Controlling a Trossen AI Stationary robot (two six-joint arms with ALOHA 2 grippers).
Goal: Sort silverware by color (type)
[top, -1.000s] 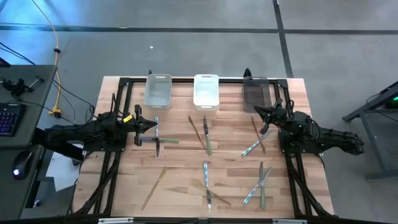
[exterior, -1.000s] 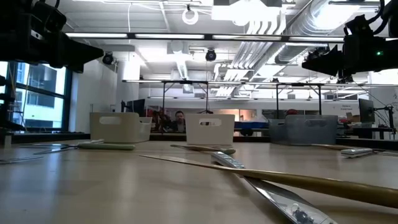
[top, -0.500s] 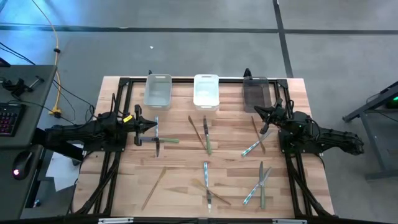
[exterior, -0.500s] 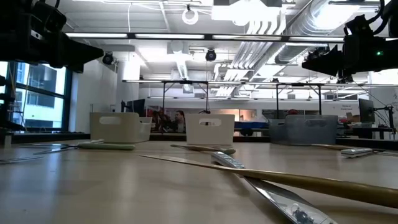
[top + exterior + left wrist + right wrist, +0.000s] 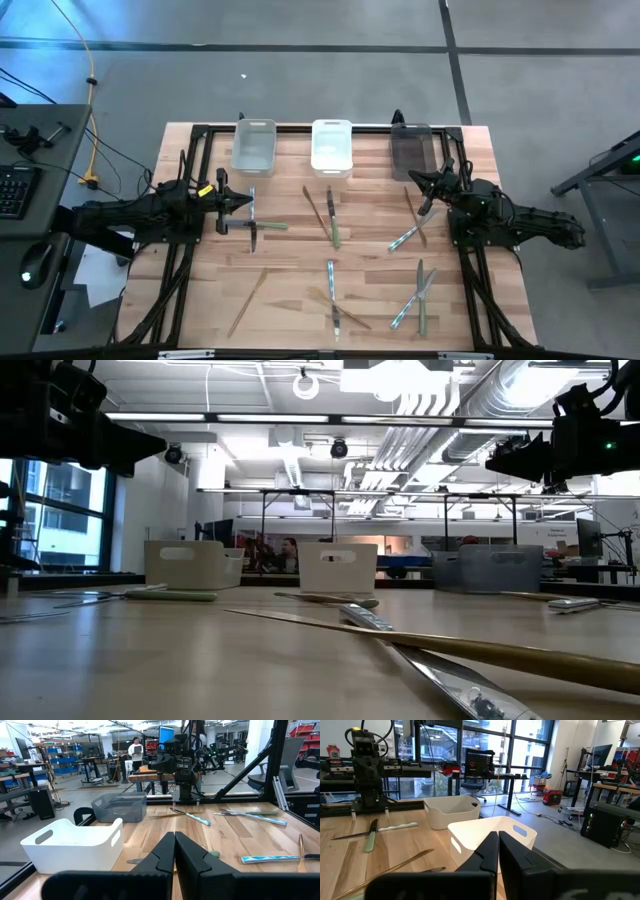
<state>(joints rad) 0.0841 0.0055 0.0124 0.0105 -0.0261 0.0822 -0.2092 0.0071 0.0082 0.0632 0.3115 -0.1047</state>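
Observation:
Silverware lies scattered flat on the wooden table (image 5: 290, 255). A teal knife (image 5: 252, 215) crosses a green piece (image 5: 272, 226) just ahead of my left gripper (image 5: 244, 203). Gold and green pieces (image 5: 328, 218) lie mid-table. A gold piece (image 5: 413, 213) and a teal one (image 5: 404, 238) lie by my right gripper (image 5: 416, 179). More pieces (image 5: 333, 297) (image 5: 417, 295) and a gold one (image 5: 246, 300) lie near the front edge. Both grippers hover above the table with fingers shut, left (image 5: 174, 842) and right (image 5: 498, 841), holding nothing.
Three bins stand along the far edge: a pale grey one (image 5: 254, 146), a white one (image 5: 332, 147) and a dark clear one (image 5: 410, 151). A black frame runs around the table (image 5: 190, 180). In the low view a gold piece and a knife (image 5: 420, 655) lie close to the camera.

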